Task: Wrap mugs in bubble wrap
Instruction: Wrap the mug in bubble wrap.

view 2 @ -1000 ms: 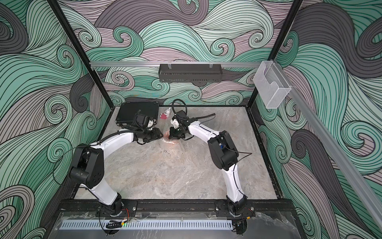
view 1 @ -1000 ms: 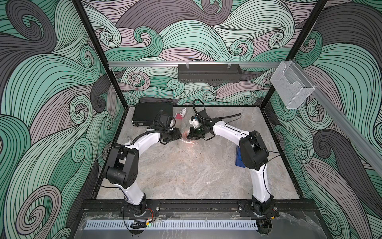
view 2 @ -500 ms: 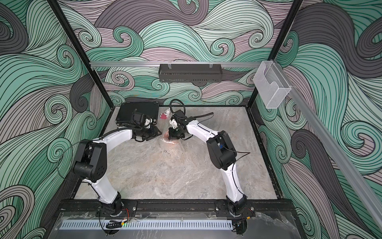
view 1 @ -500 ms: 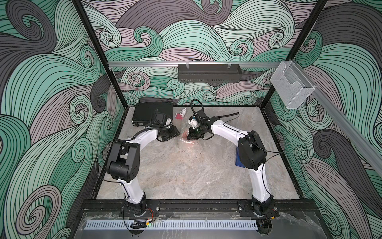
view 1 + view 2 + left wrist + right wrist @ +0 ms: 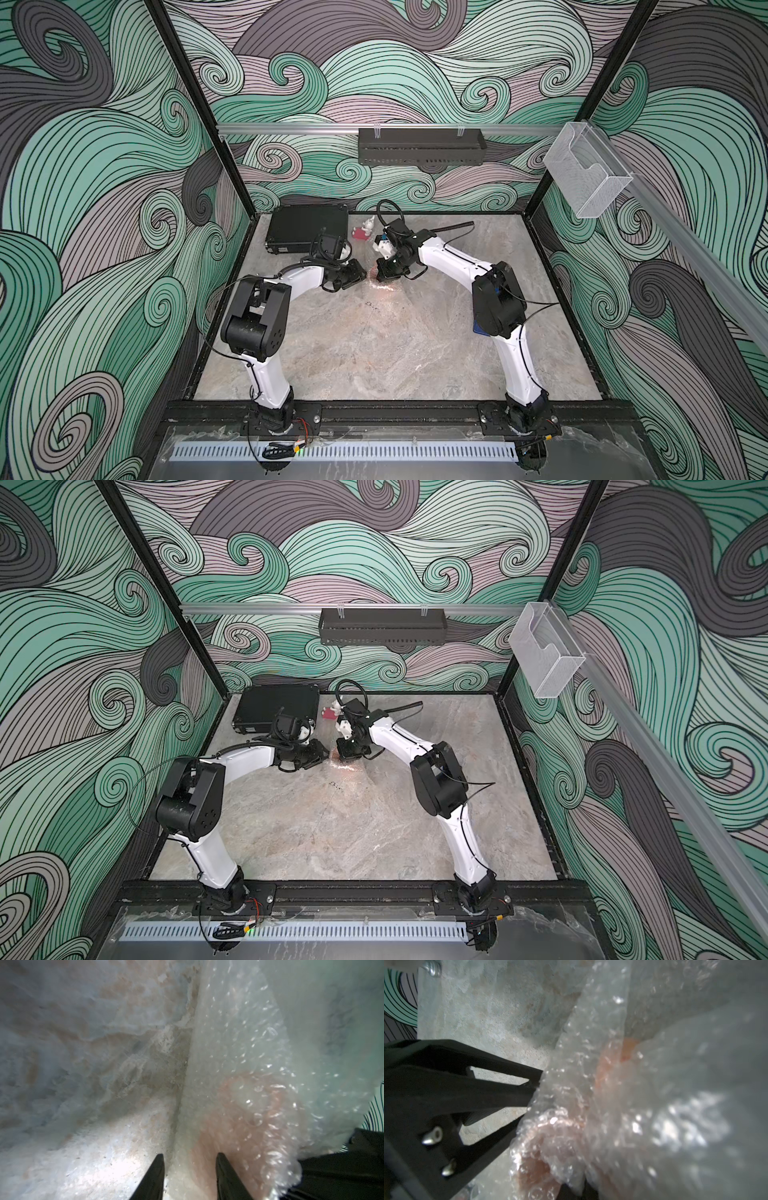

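Note:
The orange mug point(image 5: 249, 1118) shows only as a pink-orange blur through the bubble wrap point(image 5: 234, 1043) bundled round it. In both top views it lies at the back middle of the table, as a small reddish patch point(image 5: 372, 274) between the two grippers. My left gripper point(image 5: 190, 1159) has its jaws apart, straddling the wrap's edge at the mug's side. From the right wrist it appears as black fingers point(image 5: 529, 1082) touching the wrap. My right gripper point(image 5: 571, 1188) is shut on a fold of bubble wrap, which hides most of its tips.
A black case point(image 5: 307, 228) lies at the back left. A red-and-white figurine point(image 5: 363, 230) stands beside it, just behind the grippers. The black rod point(image 5: 453, 226) at the back is part of the right arm. A blue object point(image 5: 478, 331) peeks out behind the right arm's elbow.
My left gripper has come down against the wrapped mug, and its jaws have narrowed. The right gripper has stayed shut and has hardly moved.

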